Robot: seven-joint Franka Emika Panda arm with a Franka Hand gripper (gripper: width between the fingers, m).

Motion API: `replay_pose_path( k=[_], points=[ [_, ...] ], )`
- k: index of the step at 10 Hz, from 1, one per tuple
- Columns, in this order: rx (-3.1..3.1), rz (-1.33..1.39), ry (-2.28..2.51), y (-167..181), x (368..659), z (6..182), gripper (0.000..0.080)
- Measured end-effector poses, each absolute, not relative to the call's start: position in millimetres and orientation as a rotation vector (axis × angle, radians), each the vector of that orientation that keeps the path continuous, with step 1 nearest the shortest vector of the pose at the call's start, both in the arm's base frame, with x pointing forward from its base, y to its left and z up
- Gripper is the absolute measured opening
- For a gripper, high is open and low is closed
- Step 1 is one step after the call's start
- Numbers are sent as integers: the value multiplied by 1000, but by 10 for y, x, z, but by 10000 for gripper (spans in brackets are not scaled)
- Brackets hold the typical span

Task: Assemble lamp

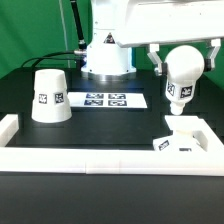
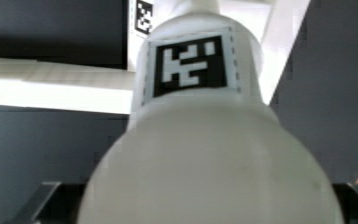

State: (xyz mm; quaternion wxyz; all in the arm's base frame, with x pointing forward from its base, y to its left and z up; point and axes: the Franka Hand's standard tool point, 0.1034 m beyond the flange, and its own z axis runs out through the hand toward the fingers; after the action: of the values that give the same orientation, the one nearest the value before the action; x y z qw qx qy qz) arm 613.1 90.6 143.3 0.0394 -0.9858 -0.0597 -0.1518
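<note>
My gripper (image 1: 184,62) is shut on the white round bulb (image 1: 181,82) and holds it in the air at the exterior view's right, neck down. The bulb's neck hangs just above the small blocky base (image 1: 183,137), which sits on the table against the white border rail. In the wrist view the bulb (image 2: 197,130) fills the frame with a square tag on its neck, and the dark fingers (image 2: 44,200) press it from both sides. The tapered cup-shaped shade (image 1: 49,97) stands wide end down at the exterior view's left, far from the gripper.
The marker board (image 1: 108,100) lies flat in the middle of the black table, in front of the arm's white base (image 1: 105,55). The long white border rail (image 1: 100,155) runs along the near edge and turns up at both ends.
</note>
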Motion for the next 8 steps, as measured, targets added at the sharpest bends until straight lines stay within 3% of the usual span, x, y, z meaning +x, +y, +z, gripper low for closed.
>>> replay_pose_path(
  k=[3, 5, 8],
  points=[
    [-3020, -496, -188, 879, 6164, 1415, 580],
    [-2996, -637, -182, 886, 6304, 1558, 580],
    [-2996, -632, -186, 916, 6290, 1564, 580]
  ],
)
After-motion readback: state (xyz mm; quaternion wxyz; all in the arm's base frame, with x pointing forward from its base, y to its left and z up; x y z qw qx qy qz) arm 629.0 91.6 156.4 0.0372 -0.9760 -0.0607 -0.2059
